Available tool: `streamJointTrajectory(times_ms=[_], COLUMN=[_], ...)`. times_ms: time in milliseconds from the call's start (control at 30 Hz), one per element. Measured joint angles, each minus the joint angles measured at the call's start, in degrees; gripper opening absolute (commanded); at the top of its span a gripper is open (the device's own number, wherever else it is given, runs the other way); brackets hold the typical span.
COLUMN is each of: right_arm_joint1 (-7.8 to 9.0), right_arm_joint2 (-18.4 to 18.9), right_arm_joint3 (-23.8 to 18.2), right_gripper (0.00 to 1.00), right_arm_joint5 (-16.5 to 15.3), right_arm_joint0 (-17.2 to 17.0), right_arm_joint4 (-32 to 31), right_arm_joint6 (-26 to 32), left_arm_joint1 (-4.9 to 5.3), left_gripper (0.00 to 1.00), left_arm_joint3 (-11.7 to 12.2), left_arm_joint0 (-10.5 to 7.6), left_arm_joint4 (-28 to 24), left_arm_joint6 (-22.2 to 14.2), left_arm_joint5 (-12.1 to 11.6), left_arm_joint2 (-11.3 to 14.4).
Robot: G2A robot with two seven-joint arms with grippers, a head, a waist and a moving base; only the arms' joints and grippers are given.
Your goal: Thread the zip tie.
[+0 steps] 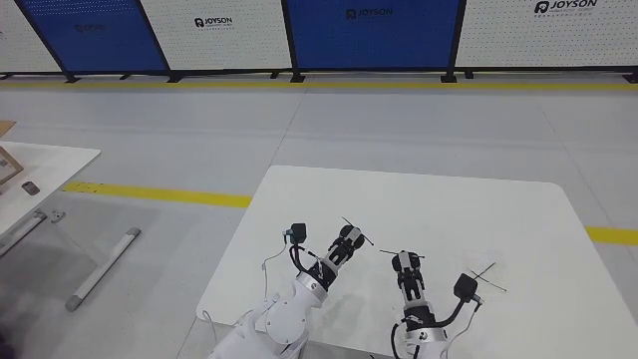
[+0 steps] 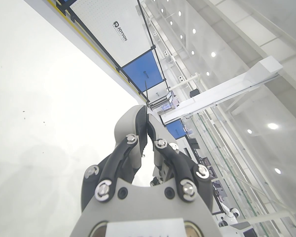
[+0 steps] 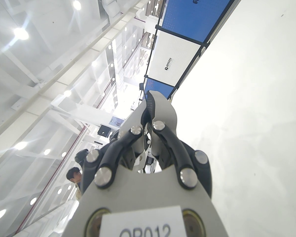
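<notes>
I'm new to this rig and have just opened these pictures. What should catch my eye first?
The left claw is shut on a thin black zip tie, its end poking out beyond the claw above the white table. The right claw, also shut, is close by, and loose black ties lie crossed on the table near the right arm.

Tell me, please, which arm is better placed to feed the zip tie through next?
Probably the left: the left end effector is shut on the zip tie, whose free end sticks out ahead of it. The right end effector is shut too, and it grips a zip tie as well.
</notes>
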Motion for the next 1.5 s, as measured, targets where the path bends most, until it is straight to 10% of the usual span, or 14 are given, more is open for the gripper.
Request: streamJointTrajectory(times_ms=[333, 667, 867, 1500], right_arm_joint1=[-0.02, 0.57, 0.57, -0.82], right_arm_joint2=[0.87, 6.15, 6.14, 4.57], right_arm_joint3=[-0.19, -6.16, -6.12, -2.77], right_gripper=[0.00, 0.00, 0.00, 0.00], right_arm_joint5=[0.51, 9.47, 9.45, 10.79], right_arm_joint0=[0.14, -1.66, -1.63, -0.31], right_arm_joint4=[1.23, 0.93, 0.93, -2.23], right_arm_joint6=[1.54, 8.36, 8.37, 7.98], left_arm_joint1=[0.00, -0.55, -1.52, -1.44], left_gripper=[0.00, 0.00, 0.00, 0.00], left_arm_joint3=[0.00, -0.34, -0.03, -0.81], left_arm_joint0=[0.00, 0.15, 0.21, 1.25], left_arm_joint4=[0.00, 0.55, 2.86, 7.51], left_arm_joint6=[0.00, 4.13, 10.00, 8.31], left_arm_joint5=[0.00, 1.60, 4.49, 3.97], left_arm_joint2=[0.00, 0.59, 2.66, 2.63])
